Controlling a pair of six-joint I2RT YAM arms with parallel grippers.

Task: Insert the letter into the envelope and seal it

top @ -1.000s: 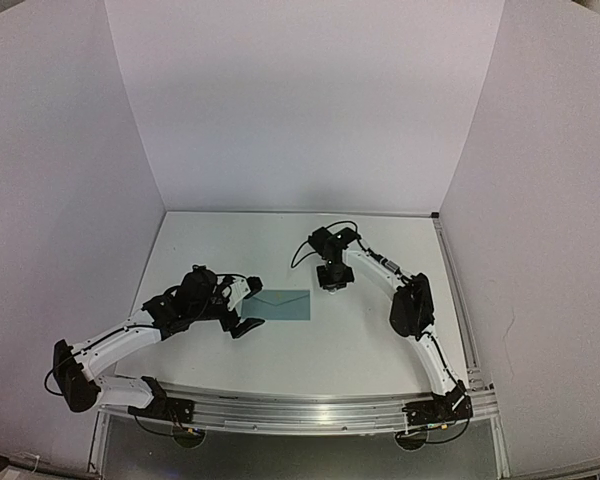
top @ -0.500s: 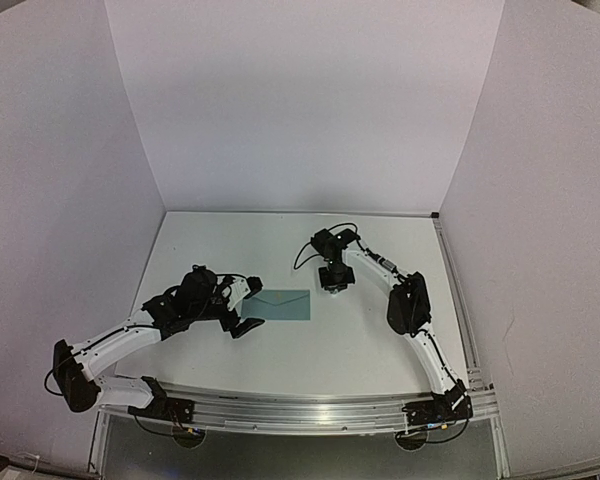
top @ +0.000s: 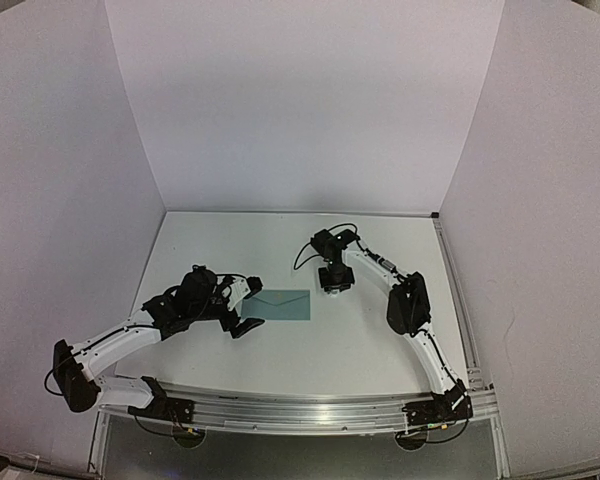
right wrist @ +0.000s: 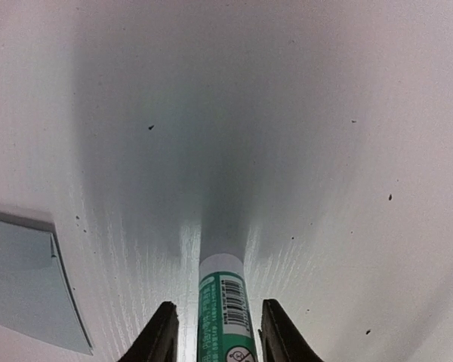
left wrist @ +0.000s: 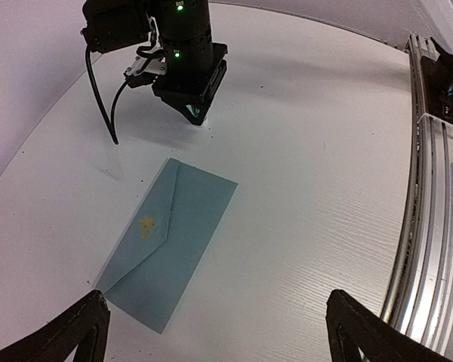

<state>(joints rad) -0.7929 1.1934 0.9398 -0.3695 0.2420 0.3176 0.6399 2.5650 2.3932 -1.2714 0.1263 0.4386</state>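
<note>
The teal envelope [top: 277,305] lies flat on the white table with its triangular flap folded down and a yellow smear on the flap [left wrist: 146,224]. The letter does not show in any view. My left gripper [top: 248,306] hovers at the envelope's left end, jaws wide open and empty [left wrist: 215,302]. My right gripper [top: 334,284] points straight down just beyond the envelope's right end [right wrist: 23,279]. A green-and-white glue stick [right wrist: 225,294] stands between its fingers [right wrist: 160,332], with a gap showing on each side.
White walls close in the table on three sides. The aluminium rail [left wrist: 430,226] runs along the near edge by the arm bases. The right arm's black cable [left wrist: 102,98] hangs near the envelope's far end.
The right gripper's jaws have spread apart from the glue stick. The left arm and the envelope have not moved.
</note>
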